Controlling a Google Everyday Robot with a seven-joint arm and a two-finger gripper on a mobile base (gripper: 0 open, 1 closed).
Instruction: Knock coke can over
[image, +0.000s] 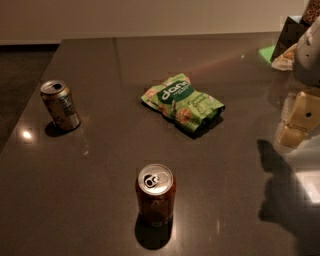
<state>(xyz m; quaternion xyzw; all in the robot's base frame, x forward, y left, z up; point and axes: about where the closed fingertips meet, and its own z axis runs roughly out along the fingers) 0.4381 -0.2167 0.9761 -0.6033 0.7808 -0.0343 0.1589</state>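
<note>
Standing upright on the dark table (100, 165), the coke can (155, 196) sat at about 6 o'clock in the view, low and close to the middle; its silver top and pull tab faced up, a small white mark showed low on its side, and its own shadow pooled just beneath it. From the coke can, a green snack bag (182, 103) lay flat at roughly 12 to 1 o'clock, well apart from it, near the middle of the table; a tan-gold can (60, 105) with a pale label stood on its base at about 10 o'clock, near the table's left edge and well apart from both the bag and the coke can. The gripper (298, 122), pale cream, hung at 3 o'clock against the right border of the view, at about 2 o'clock from the coke can and well apart from it, touching neither can nor the bag; it was spread wide open; it held nothing that could be seen. Part of the light grey arm (310, 50) showed above the gripper at the edge; a broad dark shadow (285, 195) fell on the table below it, toward 4 o'clock.
</note>
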